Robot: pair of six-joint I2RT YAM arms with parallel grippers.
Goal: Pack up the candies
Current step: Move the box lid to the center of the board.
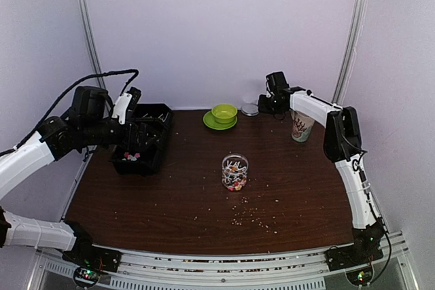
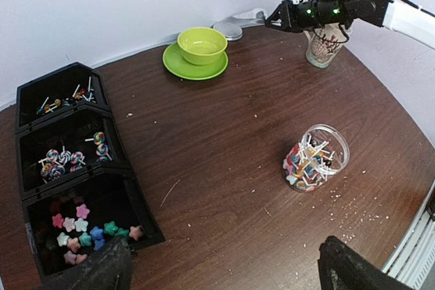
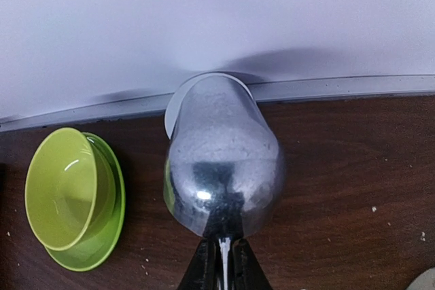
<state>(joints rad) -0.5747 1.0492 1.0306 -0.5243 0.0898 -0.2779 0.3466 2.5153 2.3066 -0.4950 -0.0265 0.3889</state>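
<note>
Pastel star-shaped candies (image 2: 81,232) are lying in the near compartment of a black plastic tray (image 2: 75,183), at nine o'clock from the clear round jar (image 2: 316,157). The left gripper (image 2: 225,249) is hanging wide open above them. The right gripper (image 3: 223,266) is pinching the handle of a shiny metal scoop (image 3: 221,161).

Shiny metal scoop (image 3: 221,161), glossy bowl (image 3: 61,188) — wood-grain table (image 3: 340,168)

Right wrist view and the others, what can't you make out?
Right wrist: metal scoop shows only its back; contents hidden.
Top external: left arm covers much of the black tray; candies there too small to tell.
Left wrist: right arm crosses the paper cup rim; its inside unseen.
</note>
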